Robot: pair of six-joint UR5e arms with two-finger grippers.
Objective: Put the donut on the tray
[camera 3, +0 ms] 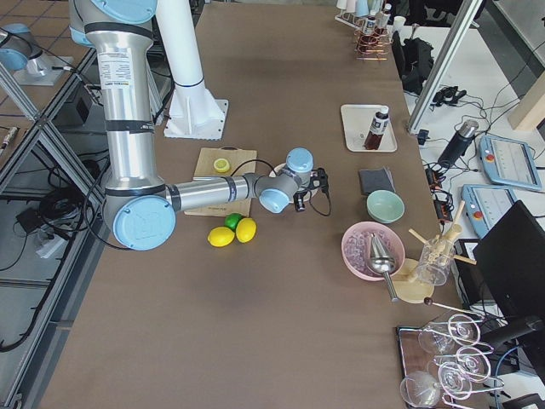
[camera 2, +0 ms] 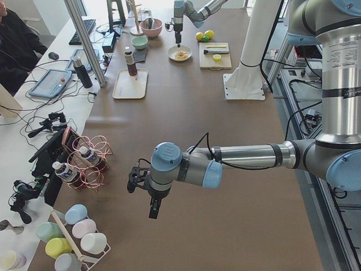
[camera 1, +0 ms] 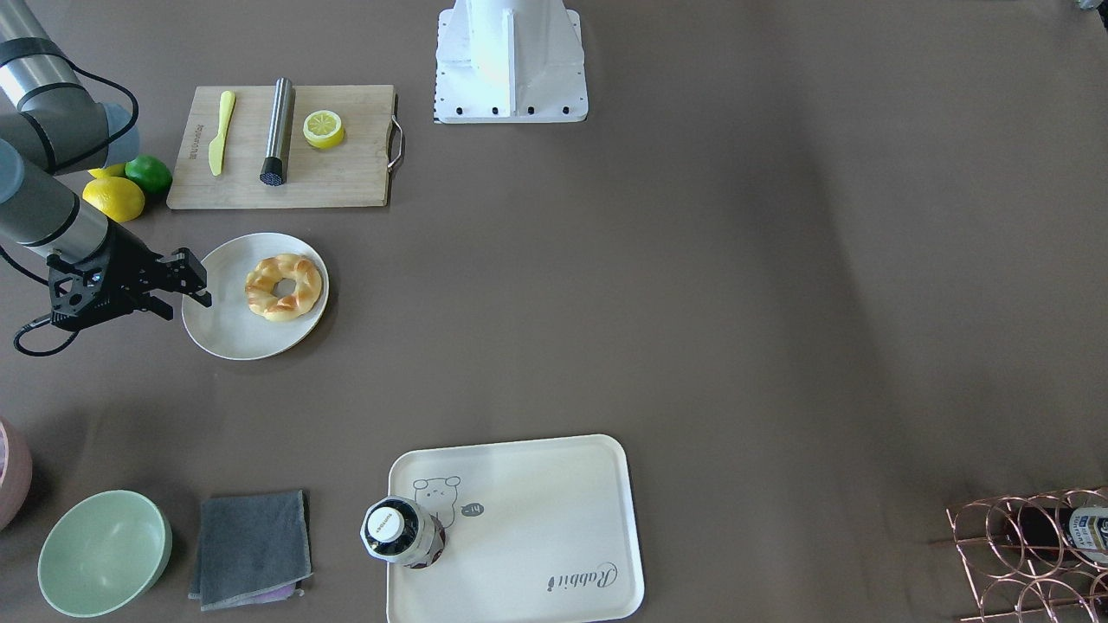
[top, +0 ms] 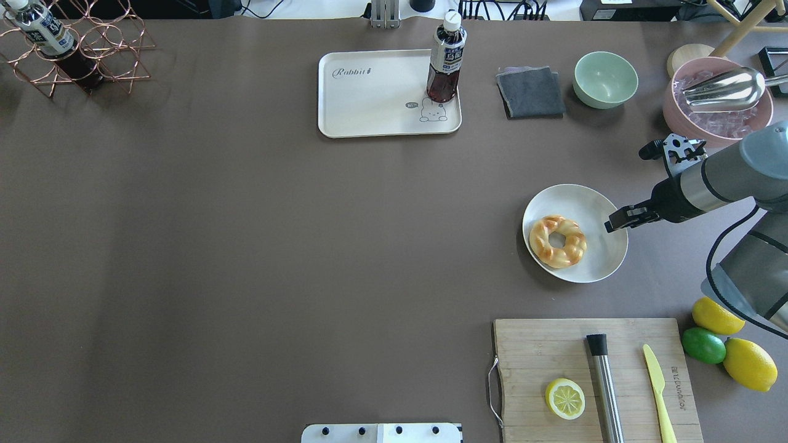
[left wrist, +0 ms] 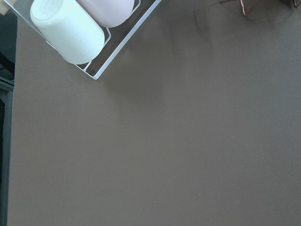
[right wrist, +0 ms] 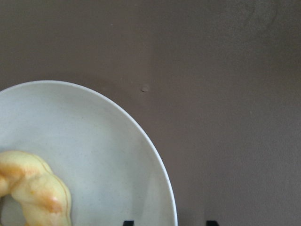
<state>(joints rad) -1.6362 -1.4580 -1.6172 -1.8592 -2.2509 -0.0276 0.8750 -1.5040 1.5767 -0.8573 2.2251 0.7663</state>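
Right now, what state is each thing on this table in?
donut, lying on the plate, not gripped.
tray, holds only the bottle.
bottle, upright, capped.
right gripper, open, by the plate's edge.
left gripper, cannot tell open or shut.
green bowl, upright, empty.
lemon half, cut face up.
cloth, folded.

Robot lab: arm pedestal (camera 1: pixel 511 61), teach pendants (camera 3: pixel 509 162).

The right arm extends forward, elbow bent, with the right gripper (top: pixel 613 221) held low, jaws parted and empty. The left arm stretches level, the left gripper (camera 2: pixel 153 212) pointing down, its jaw state unclear.
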